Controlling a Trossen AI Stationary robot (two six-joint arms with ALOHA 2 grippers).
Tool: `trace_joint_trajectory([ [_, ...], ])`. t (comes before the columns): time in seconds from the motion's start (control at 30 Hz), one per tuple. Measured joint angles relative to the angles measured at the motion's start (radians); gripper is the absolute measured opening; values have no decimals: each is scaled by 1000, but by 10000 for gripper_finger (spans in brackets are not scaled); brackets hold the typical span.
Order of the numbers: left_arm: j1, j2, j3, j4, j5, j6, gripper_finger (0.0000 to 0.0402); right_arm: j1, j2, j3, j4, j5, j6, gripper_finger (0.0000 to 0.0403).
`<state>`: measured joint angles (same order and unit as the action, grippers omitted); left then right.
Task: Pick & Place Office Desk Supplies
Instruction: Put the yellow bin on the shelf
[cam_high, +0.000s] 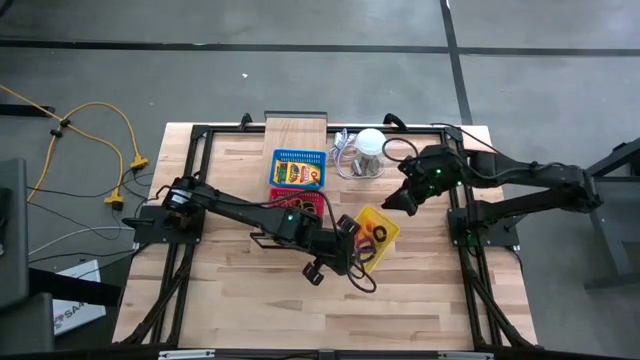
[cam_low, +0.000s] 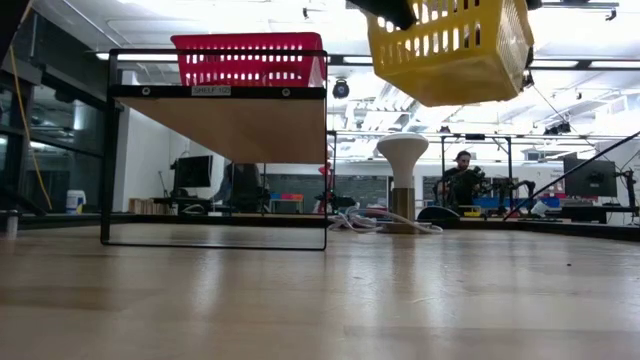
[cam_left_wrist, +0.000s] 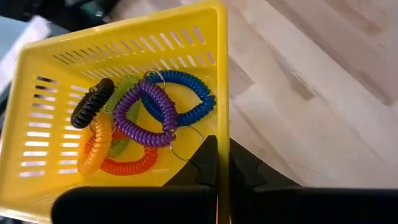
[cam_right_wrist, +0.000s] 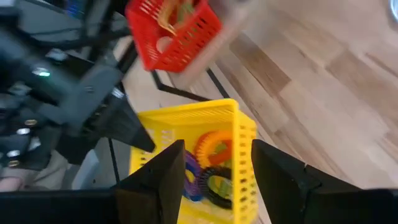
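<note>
A yellow slotted basket (cam_high: 380, 230) hangs in the air near the table's middle, high in the low view (cam_low: 450, 50), with my left gripper (cam_left_wrist: 222, 148) shut on it. Inside lie coiled loop clips: blue (cam_left_wrist: 186, 93), purple (cam_left_wrist: 152, 115), orange (cam_left_wrist: 109, 155), green (cam_left_wrist: 124, 118) and black (cam_left_wrist: 93, 102). My right gripper (cam_high: 402, 200) hovers open just right of the basket and above it, touching nothing. In its own wrist view (cam_right_wrist: 214, 180) the basket (cam_right_wrist: 186, 124) lies beyond its fingers. My left gripper pinches one side wall of the yellow basket at its rim (cam_left_wrist: 222, 124), one finger inside (cam_left_wrist: 204, 158) and one outside (cam_left_wrist: 247, 167). The fingers slant down from the table's left. The basket is lifted clear of the table and hangs tilted.
A black-framed shelf with a wooden board (cam_low: 235, 125) carries a red basket (cam_low: 248, 58) at the far middle. A blue basket (cam_high: 298, 158) and printed packs (cam_high: 297, 176) lie beside it. A white ball-like object (cam_high: 370, 145) with cable stands far right. A person (cam_low: 462, 178) sits beyond the table.
</note>
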<state>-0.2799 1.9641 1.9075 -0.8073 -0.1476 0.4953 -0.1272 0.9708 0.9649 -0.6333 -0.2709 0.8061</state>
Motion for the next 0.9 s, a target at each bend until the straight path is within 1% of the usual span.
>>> trace_joint_trajectory([
  [0.13, 15, -17, 0, 27, -49, -9, 1, 0, -55, 0, 42, 3, -25, 171],
  [0.33, 67, -54, 17, 50, -81, -106, 1, 0, -153, 0, 75, 17, -25, 162],
  [0.53, 143, -77, 63, 44, -223, -168, 1, 0, -235, 0, 131, 36, -25, 151],
  [0.7, 259, -81, 153, 4, -249, -270, 1, 1, -274, 0, 174, 35, -43, 149],
  [0.9, 454, -83, 266, -63, -240, -439, 1, 1, -304, 0, 300, 35, -67, 150],
])
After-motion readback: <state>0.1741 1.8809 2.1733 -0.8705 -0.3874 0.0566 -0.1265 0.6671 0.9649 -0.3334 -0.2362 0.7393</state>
